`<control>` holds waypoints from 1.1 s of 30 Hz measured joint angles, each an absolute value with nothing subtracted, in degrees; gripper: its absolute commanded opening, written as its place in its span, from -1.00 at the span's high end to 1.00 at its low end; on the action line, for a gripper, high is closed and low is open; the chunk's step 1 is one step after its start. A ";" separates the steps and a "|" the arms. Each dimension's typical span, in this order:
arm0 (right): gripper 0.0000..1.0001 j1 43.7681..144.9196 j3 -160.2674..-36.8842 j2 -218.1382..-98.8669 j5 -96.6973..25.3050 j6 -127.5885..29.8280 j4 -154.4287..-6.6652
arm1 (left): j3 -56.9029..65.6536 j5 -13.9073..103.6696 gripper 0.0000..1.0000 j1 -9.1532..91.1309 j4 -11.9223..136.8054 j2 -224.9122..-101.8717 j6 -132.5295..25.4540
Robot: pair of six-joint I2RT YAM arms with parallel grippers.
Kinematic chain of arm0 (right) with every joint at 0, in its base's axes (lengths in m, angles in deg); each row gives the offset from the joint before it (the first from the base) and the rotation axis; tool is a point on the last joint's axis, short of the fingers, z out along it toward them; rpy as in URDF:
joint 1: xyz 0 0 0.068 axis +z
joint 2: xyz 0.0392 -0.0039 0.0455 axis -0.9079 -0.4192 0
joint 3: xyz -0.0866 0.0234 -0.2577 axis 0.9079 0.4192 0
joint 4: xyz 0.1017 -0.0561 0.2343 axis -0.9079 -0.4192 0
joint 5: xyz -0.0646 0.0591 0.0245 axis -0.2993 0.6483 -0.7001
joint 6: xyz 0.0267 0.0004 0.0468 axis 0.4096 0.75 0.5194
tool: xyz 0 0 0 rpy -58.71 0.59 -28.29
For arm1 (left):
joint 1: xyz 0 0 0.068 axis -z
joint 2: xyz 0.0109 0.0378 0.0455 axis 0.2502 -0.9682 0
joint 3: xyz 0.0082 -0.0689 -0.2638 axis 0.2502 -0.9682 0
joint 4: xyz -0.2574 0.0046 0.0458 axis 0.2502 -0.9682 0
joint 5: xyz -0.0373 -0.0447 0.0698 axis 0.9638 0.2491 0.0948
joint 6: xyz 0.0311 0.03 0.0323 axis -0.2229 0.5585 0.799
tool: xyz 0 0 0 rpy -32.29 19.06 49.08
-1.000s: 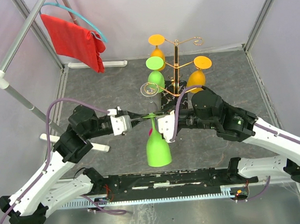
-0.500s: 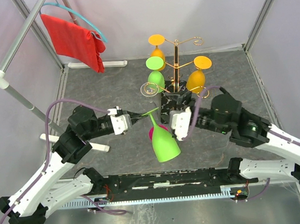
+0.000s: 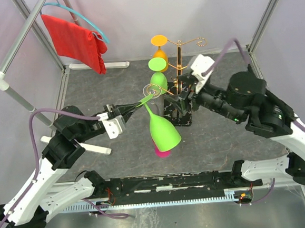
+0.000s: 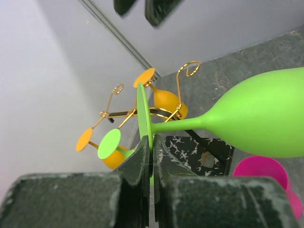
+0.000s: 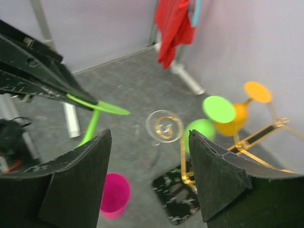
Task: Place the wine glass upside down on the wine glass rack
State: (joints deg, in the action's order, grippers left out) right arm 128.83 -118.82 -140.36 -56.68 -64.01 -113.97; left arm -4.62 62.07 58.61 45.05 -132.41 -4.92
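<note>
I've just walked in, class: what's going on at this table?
The left end effector pinches the foot of a green wine glass, tilted above a pink glass on the table. The right end effector is open and empty by the wine glass rack, where other glasses hang upside down. The held glass isn't hung yet.

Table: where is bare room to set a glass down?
Bare table lies between the red cloth and the rack, and near right of the rack's base. Crowded in front of the base: held green glass, pink cup.
</note>
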 measured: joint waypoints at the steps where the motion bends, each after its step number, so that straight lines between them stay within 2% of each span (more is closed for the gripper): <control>1: -0.46 128.85 -120.11 -141.78 -55.59 -61.19 -115.37 | -4.20 62.03 0.95 58.61 45.09 -132.45 -4.18; 7: -0.38 128.85 -123.01 -148.36 -47.89 -49.78 -122.61 | -3.59 61.07 0.95 58.61 45.40 -133.09 -0.20; 13: -0.34 128.85 -123.58 -151.42 -43.02 -45.24 -125.62 | -3.59 60.11 0.95 58.61 45.79 -134.60 2.12; 25: -0.32 128.85 -119.74 -150.74 -45.03 -45.50 -122.89 | -3.59 59.67 0.95 58.61 47.39 -133.68 2.44; 33: -0.17 128.96 -115.65 -150.11 -45.95 -47.31 -117.16 | -3.59 59.86 0.95 58.61 48.26 -133.59 2.42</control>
